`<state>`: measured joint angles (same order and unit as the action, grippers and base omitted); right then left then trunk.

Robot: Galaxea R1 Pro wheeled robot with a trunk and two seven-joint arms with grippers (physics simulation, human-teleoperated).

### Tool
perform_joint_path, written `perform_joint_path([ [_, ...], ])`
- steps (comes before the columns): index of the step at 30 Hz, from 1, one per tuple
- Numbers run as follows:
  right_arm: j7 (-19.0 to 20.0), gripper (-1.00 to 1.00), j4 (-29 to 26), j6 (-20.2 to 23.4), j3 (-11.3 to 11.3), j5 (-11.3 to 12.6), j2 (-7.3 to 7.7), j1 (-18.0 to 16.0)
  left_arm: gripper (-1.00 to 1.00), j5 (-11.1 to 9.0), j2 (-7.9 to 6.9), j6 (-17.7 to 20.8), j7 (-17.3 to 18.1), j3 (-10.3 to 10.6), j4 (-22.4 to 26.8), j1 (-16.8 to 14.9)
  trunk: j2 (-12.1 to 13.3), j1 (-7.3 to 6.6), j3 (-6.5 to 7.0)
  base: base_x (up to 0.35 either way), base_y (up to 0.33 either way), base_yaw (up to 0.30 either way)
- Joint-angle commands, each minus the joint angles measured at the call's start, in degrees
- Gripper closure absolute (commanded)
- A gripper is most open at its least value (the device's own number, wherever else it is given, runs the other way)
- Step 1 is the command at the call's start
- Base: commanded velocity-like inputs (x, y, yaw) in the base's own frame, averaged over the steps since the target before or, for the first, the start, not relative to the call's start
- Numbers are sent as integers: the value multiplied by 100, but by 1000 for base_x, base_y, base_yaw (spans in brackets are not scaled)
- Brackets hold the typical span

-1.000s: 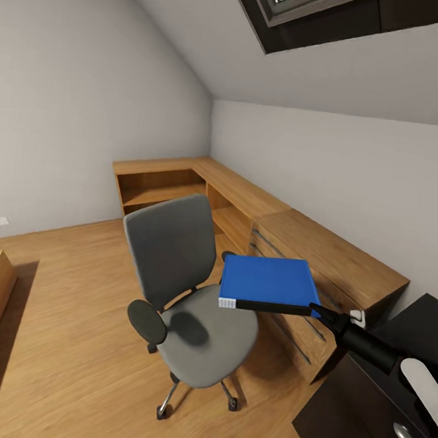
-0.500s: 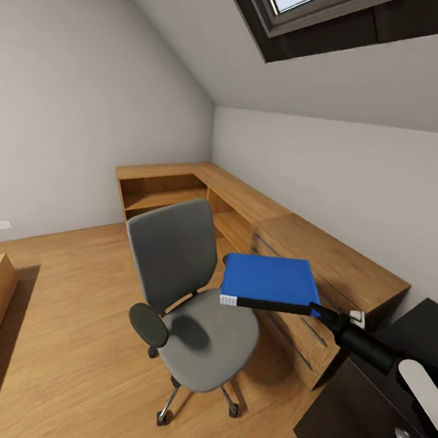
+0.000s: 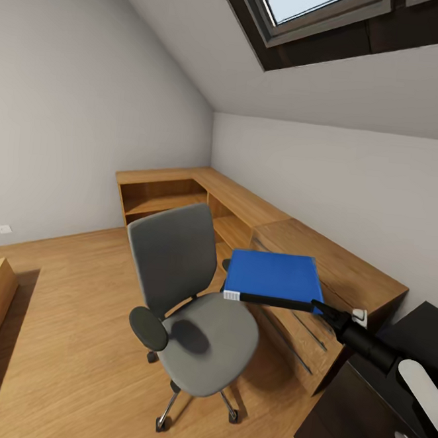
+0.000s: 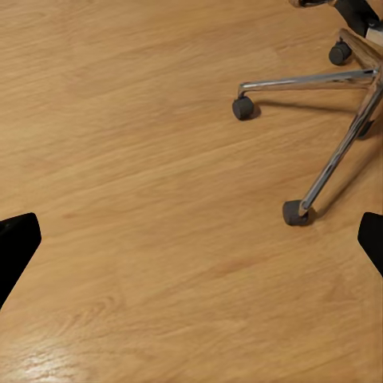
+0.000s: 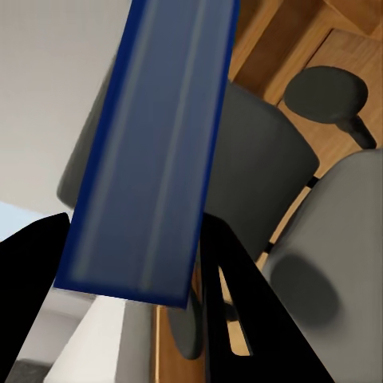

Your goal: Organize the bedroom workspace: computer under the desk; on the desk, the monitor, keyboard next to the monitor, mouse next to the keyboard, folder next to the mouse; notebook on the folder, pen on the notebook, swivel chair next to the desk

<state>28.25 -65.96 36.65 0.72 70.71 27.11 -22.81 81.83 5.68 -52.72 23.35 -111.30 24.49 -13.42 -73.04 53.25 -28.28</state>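
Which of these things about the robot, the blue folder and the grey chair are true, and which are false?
1. The flat bright blue folder is lying on the chair's seat. False: it is held up in the air by the right gripper.
2. The seat of the grey padded swivel chair has nothing on it. True.
3. The left gripper is holding a pen. False: it is open, above the bare wooden floor.
4. The chair's chrome star base stands on that wooden floor. True.
5. The black desk with round silver knobs is at the head view's lower right. True.
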Motion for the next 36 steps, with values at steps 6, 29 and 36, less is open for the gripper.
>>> perform_joint_path([
  [6,13,100,5,-121,2,-232,5,-5,-100,0,1,97,56,-50,-158,-11,-4,0,38,0,0,0],
  [29,5,100,187,-158,8,-298,-7,-5,-100,-6,-14,122,56,-95,-191,-11,-4,0,69,0,89,-211],
  [36,7,100,189,-159,1,-299,-4,-5,-100,-2,-16,130,56,-111,-191,-11,-4,0,69,0,155,-270],
])
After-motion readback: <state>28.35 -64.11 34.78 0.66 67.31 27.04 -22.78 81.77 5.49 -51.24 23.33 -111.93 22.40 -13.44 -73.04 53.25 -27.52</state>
